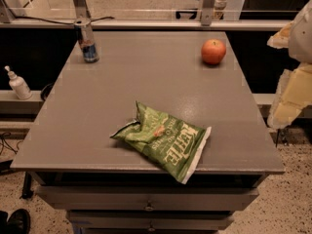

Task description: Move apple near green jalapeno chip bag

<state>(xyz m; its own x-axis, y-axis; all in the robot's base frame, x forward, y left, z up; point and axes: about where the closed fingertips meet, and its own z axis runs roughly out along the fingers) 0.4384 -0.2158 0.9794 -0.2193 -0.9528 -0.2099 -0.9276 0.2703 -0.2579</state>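
Note:
The apple [213, 51], round and red-orange, sits at the far right of the grey table [146, 82]. The green jalapeno chip bag [165, 139], crumpled light green with white "KETTLE" lettering, lies near the front edge, one corner hanging over it. The apple is well apart from the bag, further back and to the right. My gripper [287, 106] hangs at the right edge of the view, off the table's right side, higher than the apple and to its right. It touches nothing.
A slim blue-and-silver can [88, 42] stands at the table's far left corner. A white pump bottle [18, 84] sits on a ledge to the left. A rail with metal posts runs behind the table. Drawers are below the front edge.

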